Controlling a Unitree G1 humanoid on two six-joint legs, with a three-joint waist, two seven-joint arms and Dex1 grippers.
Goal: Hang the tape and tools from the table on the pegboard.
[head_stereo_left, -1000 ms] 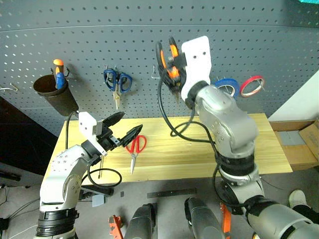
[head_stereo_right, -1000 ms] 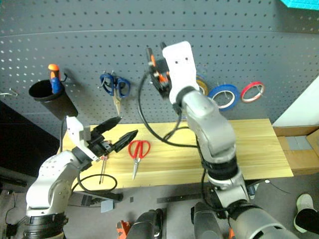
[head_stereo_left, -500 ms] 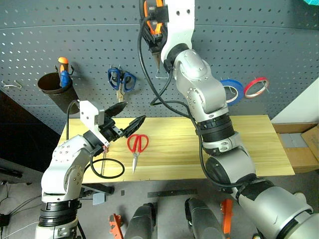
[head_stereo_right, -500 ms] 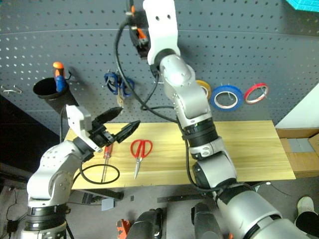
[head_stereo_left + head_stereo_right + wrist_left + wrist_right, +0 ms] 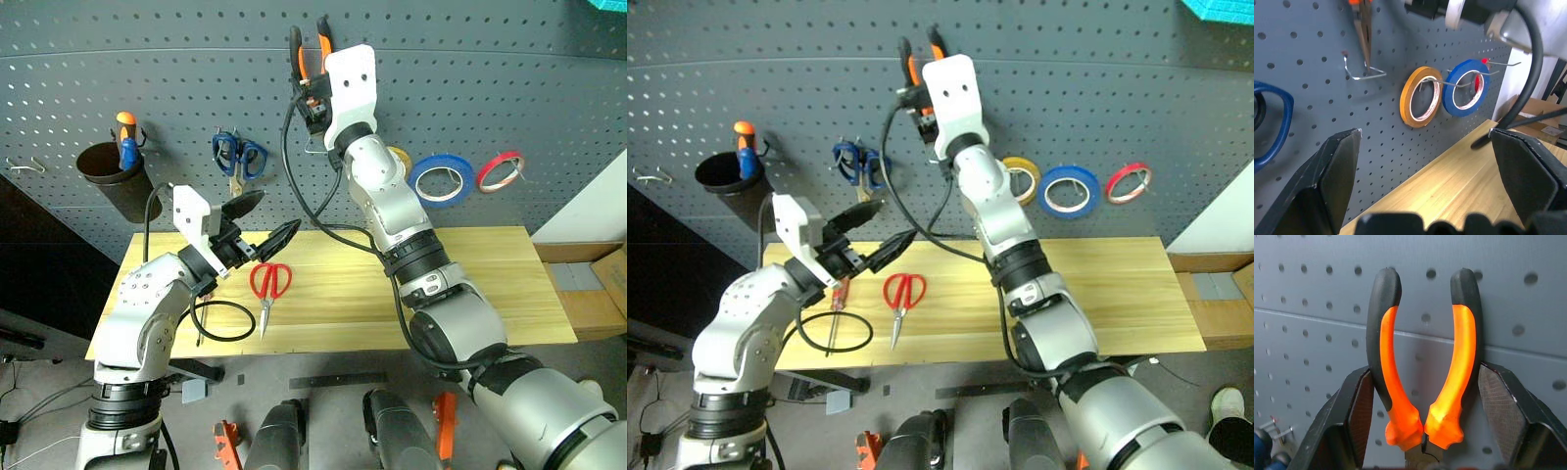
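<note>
The orange-and-black pliers [image 5: 1422,367] are up against the grey pegboard [image 5: 509,88], clamped by their handles in the right gripper [image 5: 309,61], handles pointing up and nose pointing down towards a bare wire hook [image 5: 1364,73]. The blue tape [image 5: 441,180] already hangs on a peg of the pegboard, between a yellow roll [image 5: 1021,179] and a thinner red roll [image 5: 498,170].

On the light wooden tabletop [image 5: 490,284] the red scissors [image 5: 266,291] lie left of the middle, blades pointing to the front edge. The red screwdriver [image 5: 835,311] lies just beside them towards the left end, its shaft partly crossed by a loop of black cable [image 5: 223,321]. The left gripper [image 5: 265,220] hovers above these two tools with its jaws wide apart and nothing between them.

Higher on the pegboard's left part hang blue scissors [image 5: 236,162] and a dark cup [image 5: 110,179] with an orange-and-blue screwdriver [image 5: 125,139] standing in it. Beyond the tabletop's right end there is a cardboard box [image 5: 588,284] against a pale wall; grey floor shows under the front edge.
</note>
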